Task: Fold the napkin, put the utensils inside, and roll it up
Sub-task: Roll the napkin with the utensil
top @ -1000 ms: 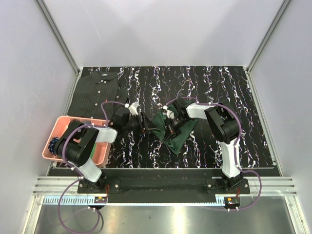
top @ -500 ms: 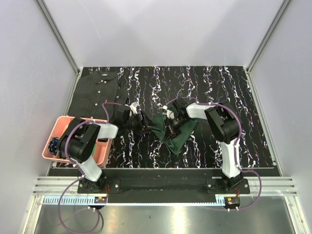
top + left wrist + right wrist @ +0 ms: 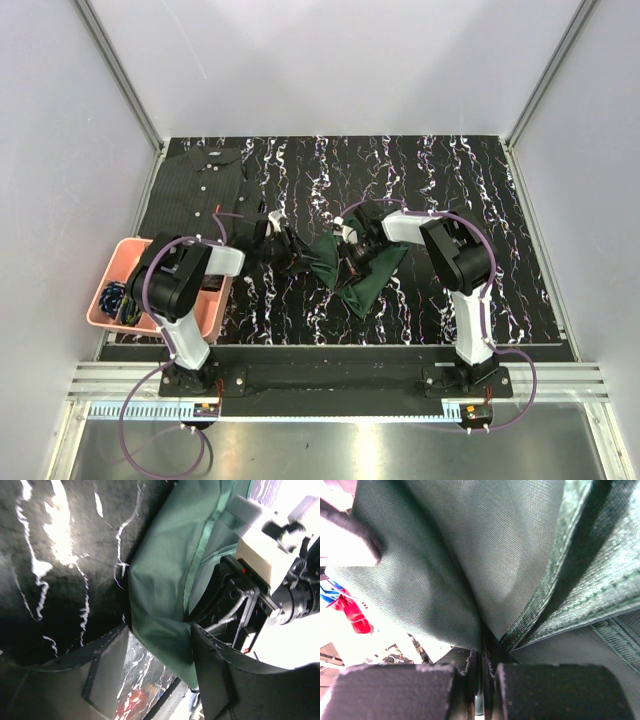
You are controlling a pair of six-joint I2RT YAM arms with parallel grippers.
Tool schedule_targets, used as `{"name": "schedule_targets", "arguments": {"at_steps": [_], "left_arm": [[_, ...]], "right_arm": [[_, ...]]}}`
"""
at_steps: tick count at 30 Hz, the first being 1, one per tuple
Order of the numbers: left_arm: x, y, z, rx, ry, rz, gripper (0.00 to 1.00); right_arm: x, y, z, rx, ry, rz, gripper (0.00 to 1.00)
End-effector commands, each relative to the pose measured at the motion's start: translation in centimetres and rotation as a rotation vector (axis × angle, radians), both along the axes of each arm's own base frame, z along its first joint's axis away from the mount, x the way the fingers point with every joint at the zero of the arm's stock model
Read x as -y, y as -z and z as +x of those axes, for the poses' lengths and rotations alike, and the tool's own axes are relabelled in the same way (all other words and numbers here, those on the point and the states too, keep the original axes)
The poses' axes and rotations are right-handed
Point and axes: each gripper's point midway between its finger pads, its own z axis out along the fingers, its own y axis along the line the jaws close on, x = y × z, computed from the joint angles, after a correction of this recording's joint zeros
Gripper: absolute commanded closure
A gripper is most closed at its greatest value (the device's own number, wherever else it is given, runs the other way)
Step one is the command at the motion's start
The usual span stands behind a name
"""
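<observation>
Looking down, we saw the dark green napkin (image 3: 366, 286) bunched at the centre of the table (image 3: 450, 200). The right gripper (image 3: 482, 667) pinched it shut near its eight o'clock edge. The left gripper (image 3: 160, 636) stood parted around its nine o'clock corner, contact unclear.

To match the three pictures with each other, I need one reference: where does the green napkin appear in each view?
Top external: the napkin lies mid-table, between the arms.
Left wrist: the napkin is in the centre, running down between that arm's jaws.
Right wrist: the napkin fills nearly the whole picture.
Shared landmark: the right gripper, jaws shut on the napkin, shows in all three.
</observation>
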Motion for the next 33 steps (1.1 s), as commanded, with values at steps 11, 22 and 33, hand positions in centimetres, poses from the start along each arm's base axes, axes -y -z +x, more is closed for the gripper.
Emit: {"name": "schedule_targets", "arguments": {"at_steps": [11, 22, 33], "left_arm": [[-0.3, 0.8, 0.7, -0.092, 0.042, 0.044, 0.74], [-0.6, 0.4, 0.5, -0.16, 0.096, 0.074, 0.95], [-1.4, 0.9, -1.1, -0.239, 0.149, 0.09, 0.99]], "right_arm": [[3.0, 3.4, 2.2, 0.169, -0.007, -0.22, 1.0], [2.9, 1.0, 4.2, 0.279, 0.017, -0.223, 0.9], [1.3, -9.5, 5.8, 0.625, 0.047, -0.167, 0.46]]}}
